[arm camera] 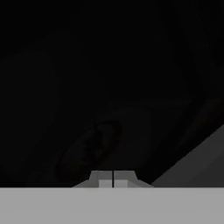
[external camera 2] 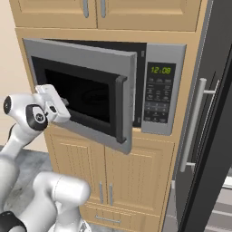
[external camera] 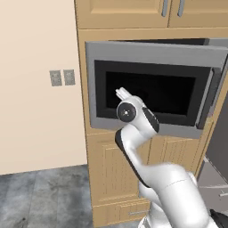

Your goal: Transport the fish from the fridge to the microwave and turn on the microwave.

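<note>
The microwave (external camera 2: 159,54) sits built into tan cabinetry, its green clock lit above the dark keypad (external camera 2: 157,102). Its black-window door (external camera 2: 81,61) stands partly swung out from the left hinge, bar handle (external camera 2: 121,108) at the free edge. My gripper (external camera 2: 66,102) is up against the outside of the door's window near its left side, shut with nothing between the fingertips (arm camera: 105,179). In the left base view the hand (external camera: 123,94) overlaps the door window (external camera: 151,91). The hand view looks into dark glass with a dim oval shape behind it. The fish is out of view. The fridge (external camera 2: 217,81) stands to the right.
The fridge's dark door (external camera 2: 206,181) hangs open at the right edge, with a long grey handle (external camera 2: 194,129). Tan cabinet doors (external camera 2: 131,179) lie below the microwave and upper cabinets (external camera: 129,11) above. A beige wall with outlets (external camera: 62,77) lies to the left, grey floor (external camera: 40,200) below.
</note>
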